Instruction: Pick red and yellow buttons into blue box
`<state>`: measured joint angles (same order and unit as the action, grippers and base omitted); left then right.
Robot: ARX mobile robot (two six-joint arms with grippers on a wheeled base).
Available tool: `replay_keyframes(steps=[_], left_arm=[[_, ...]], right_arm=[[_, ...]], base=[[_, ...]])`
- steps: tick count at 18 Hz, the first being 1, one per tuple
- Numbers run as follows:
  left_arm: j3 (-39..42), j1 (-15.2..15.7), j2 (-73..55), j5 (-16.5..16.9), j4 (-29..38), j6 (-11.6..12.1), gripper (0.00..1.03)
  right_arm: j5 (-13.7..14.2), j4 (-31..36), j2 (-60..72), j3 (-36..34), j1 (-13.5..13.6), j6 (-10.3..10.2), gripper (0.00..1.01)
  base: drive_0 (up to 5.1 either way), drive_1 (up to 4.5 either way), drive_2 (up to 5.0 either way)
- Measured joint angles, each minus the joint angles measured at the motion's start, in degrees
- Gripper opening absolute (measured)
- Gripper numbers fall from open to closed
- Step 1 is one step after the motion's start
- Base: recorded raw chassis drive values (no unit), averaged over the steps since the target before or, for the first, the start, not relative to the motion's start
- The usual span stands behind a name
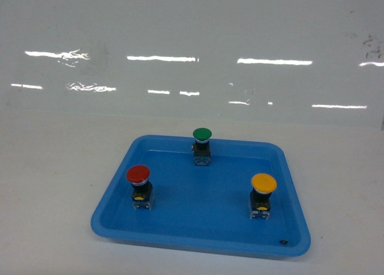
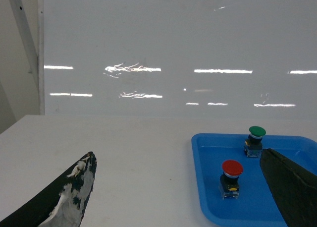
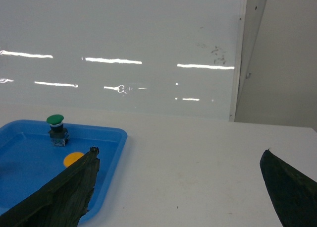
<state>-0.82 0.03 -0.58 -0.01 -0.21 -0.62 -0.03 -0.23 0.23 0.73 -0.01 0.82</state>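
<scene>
Red button (image 2: 232, 173) and yellow button (image 3: 73, 159) stand in a tray (image 1: 180, 230), ahead of both wide-spread tools.

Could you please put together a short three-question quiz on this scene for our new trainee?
1. True or false: the red button, yellow button and green button all stand upright in the shallow blue tray.
2. Multiple choice, head view: which button stands nearest the tray's far rim? A) red B) yellow C) green
3. Fill in: both the left gripper and the right gripper have their jaws ____ and hold nothing.

Key:
1. True.
2. C.
3. Open. Each wrist view shows the fingers spread wide, with nothing between them.
</scene>
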Motion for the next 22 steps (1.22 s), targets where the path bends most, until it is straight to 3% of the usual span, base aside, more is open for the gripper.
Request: replay_keyframes(steps=[22], left_arm=[[0.0,0.0,0.0,0.0,0.0,0.0,0.98]], right_arm=[[0.0,0.0,0.0,0.0,0.0,0.0,0.98]], base=[[0.0,0.00,0.0]])
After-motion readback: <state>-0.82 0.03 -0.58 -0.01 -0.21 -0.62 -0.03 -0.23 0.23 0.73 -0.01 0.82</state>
